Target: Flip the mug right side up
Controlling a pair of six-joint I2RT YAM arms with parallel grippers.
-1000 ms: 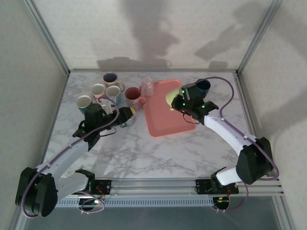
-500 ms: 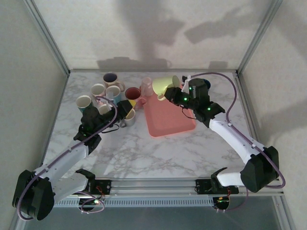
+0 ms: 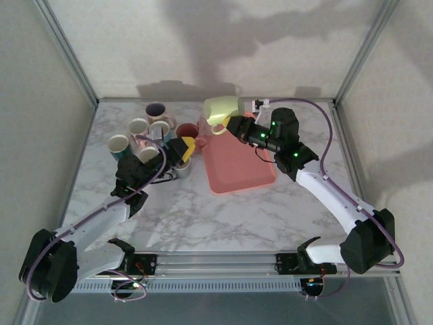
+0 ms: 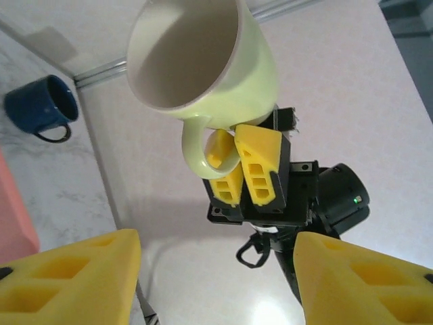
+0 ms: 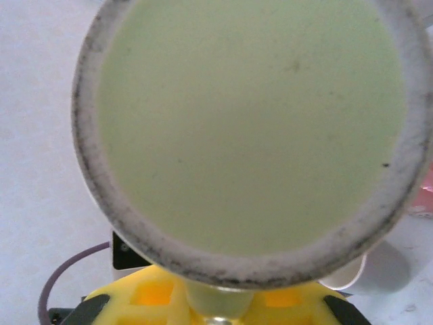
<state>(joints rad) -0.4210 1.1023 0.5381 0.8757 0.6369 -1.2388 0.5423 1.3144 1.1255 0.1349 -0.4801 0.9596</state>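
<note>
While the left gripper (image 3: pixel 183 147) hovers with its yellow fingers spread wide and nothing between them, a cluster of upright mugs (image 3: pixel 160 128) stands on the counter (image 3: pixel 223 217) just beyond it and to its left. A red mug (image 3: pixel 187 131) sits right at its far side, and a pale pink cup (image 3: pixel 207 122) is a little further right.

Up and to the right of that open gripper is the pale green mug (image 3: pixel 222 110), lifted clear of the counter. It lies tipped on its side in the air, its mouth turned towards the left gripper and its ringed base towards the right wrist camera. The right gripper (image 3: pixel 233 126) is pressed together on the mug's handle, one yellow finger on each side of the loop, so the mug's body sits just past the fingertips.

Below the right gripper and nearer the arm bases is a pink tray (image 3: pixel 237 166) flat on the counter. In the left wrist view a dark blue mug (image 4: pixel 39 112) stands upright on the counter, well apart from the held mug.
</note>
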